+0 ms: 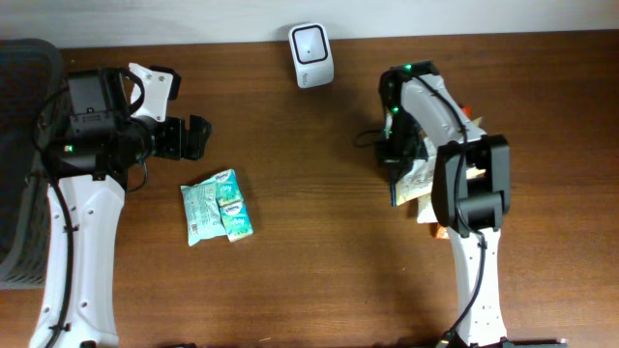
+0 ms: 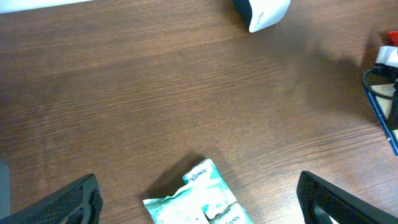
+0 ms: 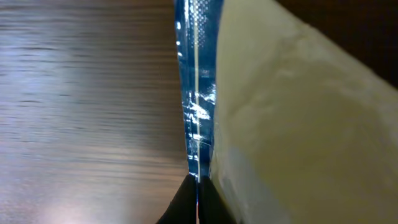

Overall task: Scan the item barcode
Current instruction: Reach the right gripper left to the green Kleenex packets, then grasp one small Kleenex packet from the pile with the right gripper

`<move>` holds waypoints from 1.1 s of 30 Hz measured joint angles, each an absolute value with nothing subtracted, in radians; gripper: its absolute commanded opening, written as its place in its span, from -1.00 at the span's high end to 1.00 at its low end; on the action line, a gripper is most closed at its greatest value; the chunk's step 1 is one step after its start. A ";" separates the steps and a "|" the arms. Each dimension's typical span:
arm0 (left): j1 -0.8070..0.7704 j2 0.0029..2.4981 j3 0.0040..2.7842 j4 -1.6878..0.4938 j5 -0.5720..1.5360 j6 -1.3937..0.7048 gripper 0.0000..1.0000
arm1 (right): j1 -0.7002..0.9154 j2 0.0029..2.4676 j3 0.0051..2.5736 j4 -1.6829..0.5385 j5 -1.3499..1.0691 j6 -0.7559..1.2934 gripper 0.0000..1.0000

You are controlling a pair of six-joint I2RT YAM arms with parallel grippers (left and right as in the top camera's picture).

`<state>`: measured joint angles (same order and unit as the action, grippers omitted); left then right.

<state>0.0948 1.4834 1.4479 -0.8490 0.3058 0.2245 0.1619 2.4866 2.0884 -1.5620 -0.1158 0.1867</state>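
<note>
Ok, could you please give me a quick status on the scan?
Left gripper open, empty, beside tissue pack. Right gripper shut on blue-edged packet, short of scanner. Nothing between them.

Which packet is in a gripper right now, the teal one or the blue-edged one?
The blue-edged packet: the right gripper is shut on its seam. The teal tissue pack lies loose on the table.

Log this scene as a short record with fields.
scanner: white, at the far edge of the table
tissue pack: teal, flat on the table, not gripped
left gripper: open, empty, near the tissue pack
right gripper: shut on the blue edge of a bag
bag: pale yellow with a blue seam
</note>
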 measured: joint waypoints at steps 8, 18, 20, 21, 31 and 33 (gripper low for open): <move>0.095 1.484 1.448 -0.849 0.306 0.225 -0.98 | 0.052 2.486 2.134 -1.595 -0.257 -0.029 -0.04; 0.095 1.484 1.448 -0.849 0.306 0.224 -0.98 | 0.272 2.373 2.359 -1.510 -0.655 -0.108 -0.98; 0.095 1.484 1.448 -0.849 0.306 0.224 -0.98 | 0.350 2.373 2.337 -1.451 -0.677 -0.095 -0.47; 0.095 1.484 1.448 -0.849 0.306 0.224 -0.98 | 0.387 2.373 2.315 -1.425 -0.680 -0.077 -0.44; 0.095 1.483 1.448 -0.849 0.306 0.225 -0.98 | 0.690 2.374 2.019 -1.057 -0.504 0.362 0.11; 0.095 1.484 1.448 -0.849 0.306 0.224 -0.98 | 0.714 2.374 1.982 -1.006 -0.486 0.415 0.12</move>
